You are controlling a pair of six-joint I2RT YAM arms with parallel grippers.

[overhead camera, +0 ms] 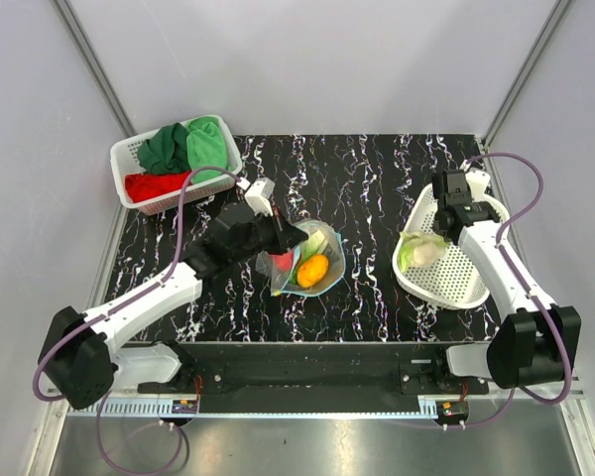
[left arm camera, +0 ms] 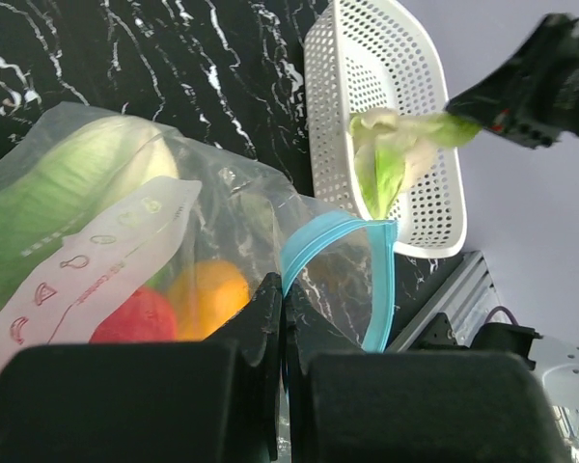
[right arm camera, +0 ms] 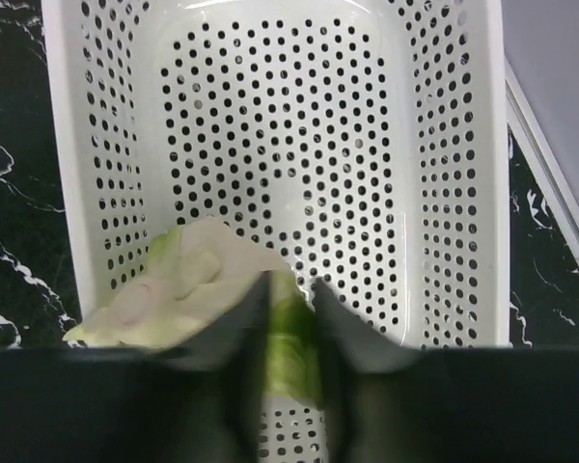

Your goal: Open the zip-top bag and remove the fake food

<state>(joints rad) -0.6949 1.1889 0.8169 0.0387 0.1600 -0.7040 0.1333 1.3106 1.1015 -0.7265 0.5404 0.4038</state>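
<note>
The clear zip-top bag (overhead camera: 307, 264) with its teal zip strip (left arm camera: 314, 241) lies open mid-table. Inside it are a round orange piece (overhead camera: 313, 269), a red piece (left arm camera: 135, 315) and green leafy pieces (left arm camera: 48, 207). My left gripper (left arm camera: 286, 289) is shut on the bag's zip edge; it also shows in the top view (overhead camera: 290, 238). My right gripper (right arm camera: 289, 299) is shut on the pale cabbage-like piece (right arm camera: 188, 285) and holds it over the white mesh basket (overhead camera: 466, 283) at the right. The piece also shows in the top view (overhead camera: 418, 248).
A second white mesh basket (overhead camera: 129, 159) at the back left holds green cloths (overhead camera: 186, 144) and a red cloth (overhead camera: 154, 184). The table is black marble-patterned (overhead camera: 377, 178). A metal rail runs along the near edge (overhead camera: 307, 407).
</note>
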